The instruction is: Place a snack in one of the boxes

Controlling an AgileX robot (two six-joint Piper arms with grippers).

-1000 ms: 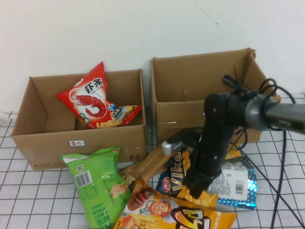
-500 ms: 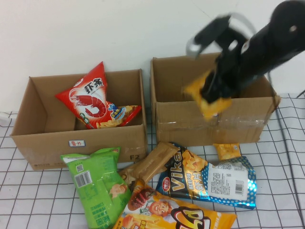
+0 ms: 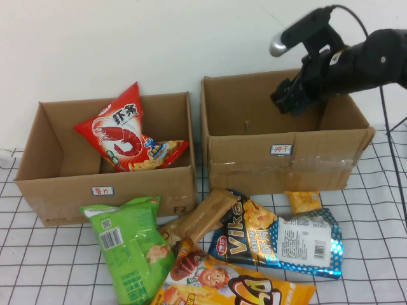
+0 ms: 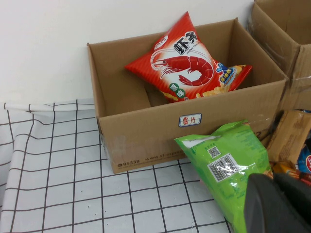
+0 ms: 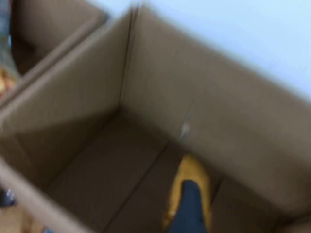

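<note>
My right gripper (image 3: 289,100) hangs over the open right cardboard box (image 3: 280,136), just inside its far right part. In the right wrist view it (image 5: 189,208) is open above a small yellow snack packet (image 5: 194,167), which lies on the box floor (image 5: 107,179). The packet is hidden behind the box's front wall in the high view. My left gripper (image 4: 279,204) shows only in the left wrist view, low beside the green snack bag (image 4: 228,165), its dark fingers together and empty.
The left box (image 3: 102,178) holds a red prawn-cracker bag (image 3: 117,130). In front of the boxes lie the green bag (image 3: 130,244), a brown bar (image 3: 203,216), a blue Vika bag (image 3: 273,238), a small yellow packet (image 3: 302,200) and an orange bag (image 3: 235,286).
My right arm lifted the yellow packet from the pile in front of the boxes, carried it up and back, and has let it go inside the right box.
</note>
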